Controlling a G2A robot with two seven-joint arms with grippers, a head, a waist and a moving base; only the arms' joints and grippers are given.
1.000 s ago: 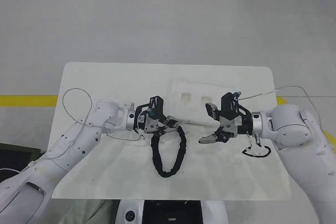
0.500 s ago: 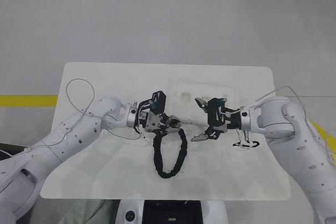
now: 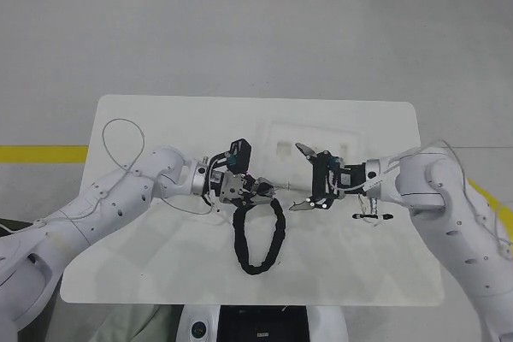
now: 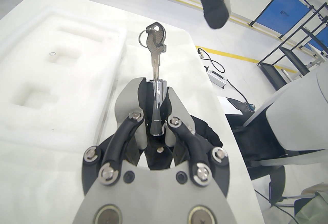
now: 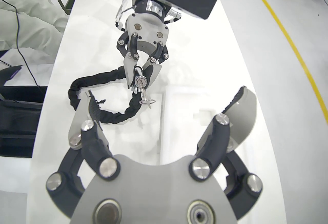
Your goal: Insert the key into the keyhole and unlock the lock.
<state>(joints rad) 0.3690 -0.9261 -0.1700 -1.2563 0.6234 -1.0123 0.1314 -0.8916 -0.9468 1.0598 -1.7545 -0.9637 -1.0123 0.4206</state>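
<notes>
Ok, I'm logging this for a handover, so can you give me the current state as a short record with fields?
left gripper: shut on the lock cylinder
key: blade in the cylinder's keyhole, head and ring sticking out
right gripper: open, facing the key, not touching it
cable: black loop running from the lock, lying on the table
foam tray: on the table beside the grippers
lock opened: cannot tell

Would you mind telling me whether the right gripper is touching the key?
Apart. The right wrist view shows the right gripper wide open, its fingertips clear of the key on both sides; the key sits in the lock.
</notes>
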